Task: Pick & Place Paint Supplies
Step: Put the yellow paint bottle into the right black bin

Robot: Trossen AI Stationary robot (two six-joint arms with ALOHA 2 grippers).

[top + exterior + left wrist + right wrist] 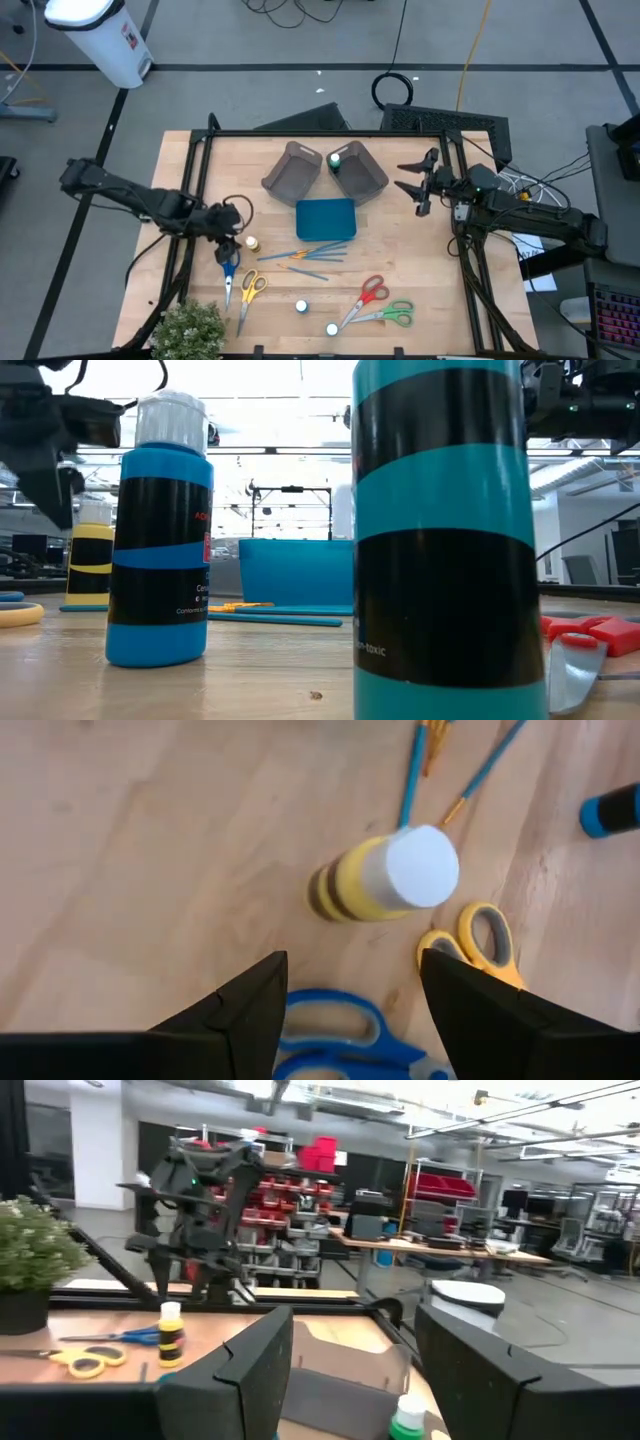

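The left gripper is hanging over the yellow paint bottle, fingers spread and holding nothing; the bottle is standing free on the table beside the blue scissors. The right gripper is waiting open near the bins, also empty.

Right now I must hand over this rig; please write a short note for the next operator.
Left gripper: open, above the yellow bottle, holding nothing.
Right gripper: open, empty, waiting beside the bins at the table's right.
Done: one green bottle stands in the right bin.
Left on the table: yellow bottle, two more bottles, blue scissors, yellow scissors, red scissors, green scissors, brushes.
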